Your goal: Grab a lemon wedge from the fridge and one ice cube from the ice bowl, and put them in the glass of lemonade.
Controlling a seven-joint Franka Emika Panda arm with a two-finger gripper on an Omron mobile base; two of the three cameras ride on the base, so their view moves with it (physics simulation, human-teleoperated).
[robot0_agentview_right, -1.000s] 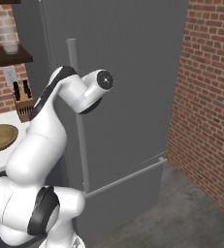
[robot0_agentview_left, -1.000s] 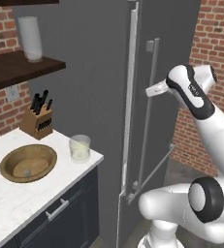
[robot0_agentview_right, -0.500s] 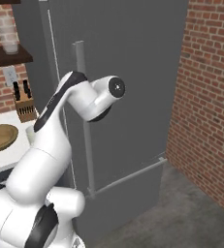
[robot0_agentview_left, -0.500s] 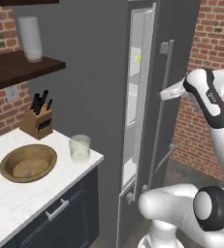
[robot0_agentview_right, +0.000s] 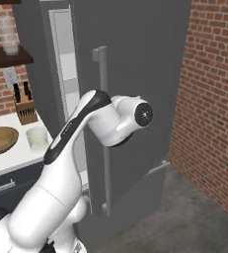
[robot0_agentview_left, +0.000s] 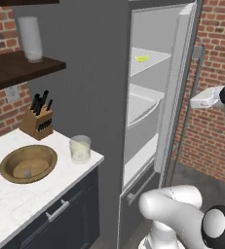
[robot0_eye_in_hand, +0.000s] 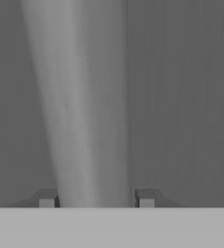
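The gripper point(robot0_eye_in_hand: 96, 198) straddles the fridge point(robot0_agentview_left: 84, 73) door's handle point(robot0_eye_in_hand: 84, 106), jaws apart, while the lemon wedge point(robot0_agentview_left: 142, 59) lies on the top shelf, probably light, soft, slippery, best pinched across its 2 flat sides.

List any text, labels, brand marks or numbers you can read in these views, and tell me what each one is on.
None can be read.
The white arm carries a dark stripe with tiny marks, too small and blurred to make out.
The fridge, glass of lemonade, knife block and ice bowl bear no lettering.
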